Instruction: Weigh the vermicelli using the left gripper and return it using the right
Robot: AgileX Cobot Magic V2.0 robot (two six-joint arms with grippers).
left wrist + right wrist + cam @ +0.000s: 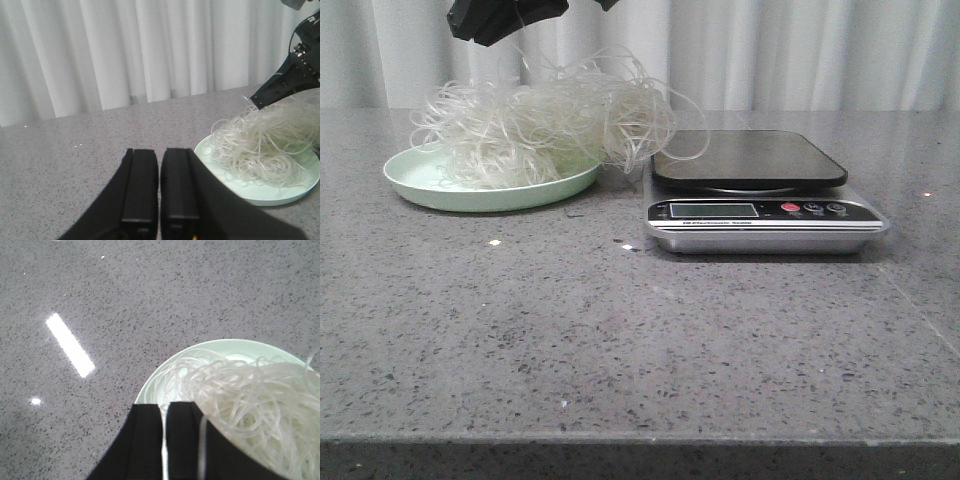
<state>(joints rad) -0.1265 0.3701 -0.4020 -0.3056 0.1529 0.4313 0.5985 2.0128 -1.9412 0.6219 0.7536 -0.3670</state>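
Observation:
The vermicelli [540, 125] is a loose whitish tangle heaped on the pale green plate [430, 185] at the left. Stray loops spill over the plate's right rim to the scale [765, 225]. My right gripper [505, 20] hangs above the heap, shut. A few thin strands rise from the heap to it. In the right wrist view its fingertips [163, 404] are over the plate's rim [150, 390], with a strand lying on one finger and the vermicelli [240, 400] beside them. My left gripper [159, 150] is shut and empty, low beside the plate [265, 195]. It is out of the front view.
The scale's dark weighing platform [750, 160] carries nothing. A white curtain [770, 50] runs behind the grey speckled table [620, 340]. From the left wrist view the right arm [290, 75] shows above the vermicelli [265, 145].

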